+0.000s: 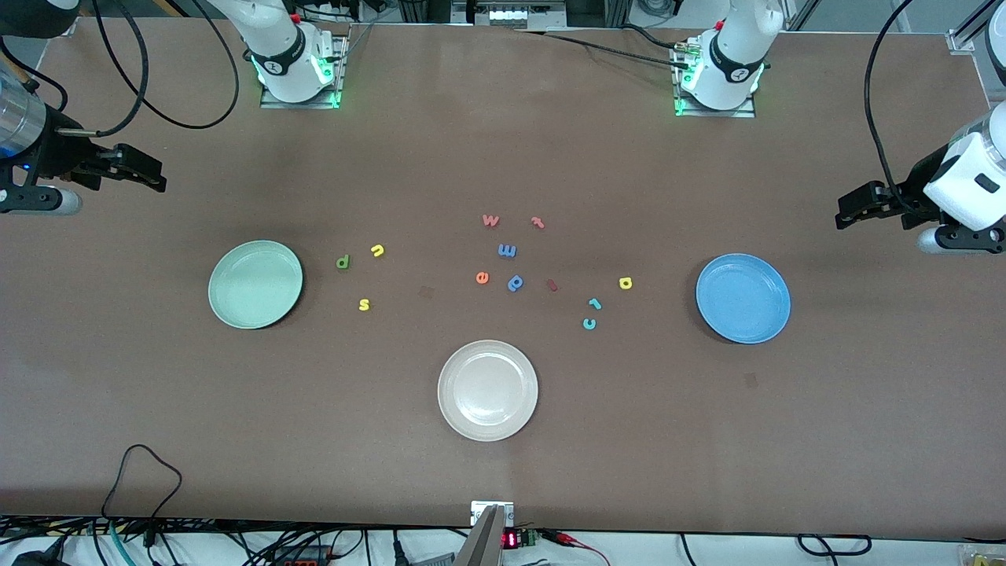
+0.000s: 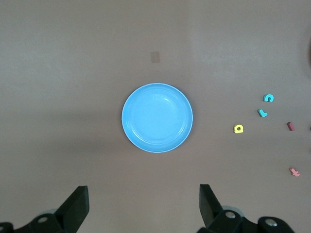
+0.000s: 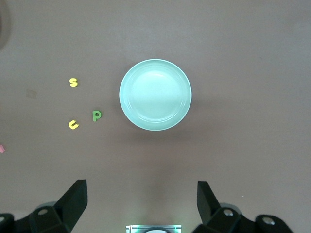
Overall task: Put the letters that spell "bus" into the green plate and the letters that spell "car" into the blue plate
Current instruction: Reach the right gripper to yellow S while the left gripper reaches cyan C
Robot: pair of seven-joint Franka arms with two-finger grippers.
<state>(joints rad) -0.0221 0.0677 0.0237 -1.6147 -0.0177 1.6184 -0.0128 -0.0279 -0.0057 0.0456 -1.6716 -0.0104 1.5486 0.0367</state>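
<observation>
Plates green (image 1: pixel 255 284), blue (image 1: pixel 743 298), white (image 1: pixel 487 390): nothing inside.

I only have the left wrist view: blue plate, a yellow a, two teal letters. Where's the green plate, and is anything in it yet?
Observer: The green plate sits toward the right arm's end of the table, with nothing in it.
Operator: Where are the bus letters?
Observer: The green b, yellow u and yellow s lie beside that plate, toward the table's middle.
Operator: What's the right gripper doing?
Observer: The right gripper hangs open, up over its end of the table, holding nothing.
Operator: Any other plate?
Observer: A white plate lies nearer the front camera than the letters.
</observation>
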